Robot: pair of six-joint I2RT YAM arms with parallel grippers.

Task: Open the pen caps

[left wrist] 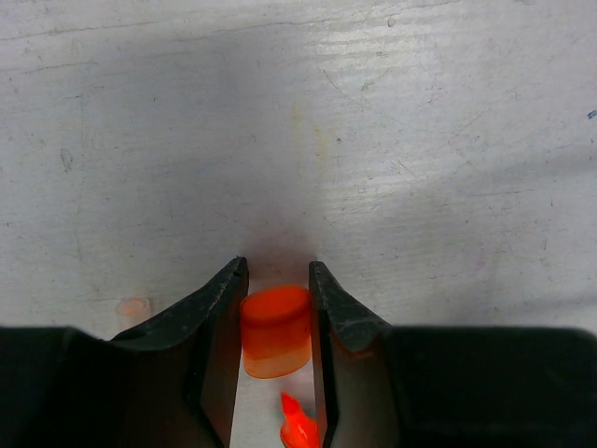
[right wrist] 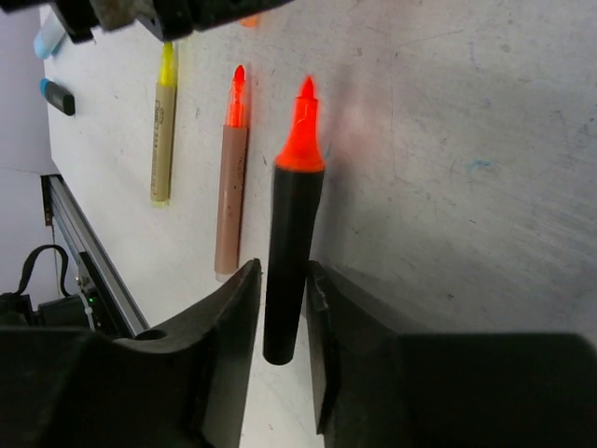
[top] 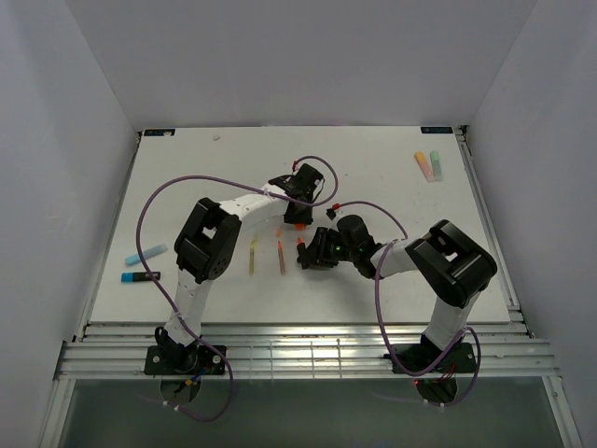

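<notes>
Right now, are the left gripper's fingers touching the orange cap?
Touching. The left wrist view shows the orange cap wedged between the fingers of the left gripper. Both inner faces press flush against its sides, with no gap showing.

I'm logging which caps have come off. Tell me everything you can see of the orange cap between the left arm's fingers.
The orange cap is a short, stubby cylinder of translucent orange plastic, brighter at its upper end and paler below. It sits between the left arm's two black fingers, both touching its sides, with the white table behind. It is on no pen: an orange felt tip shows just below it, apart from it.
</notes>
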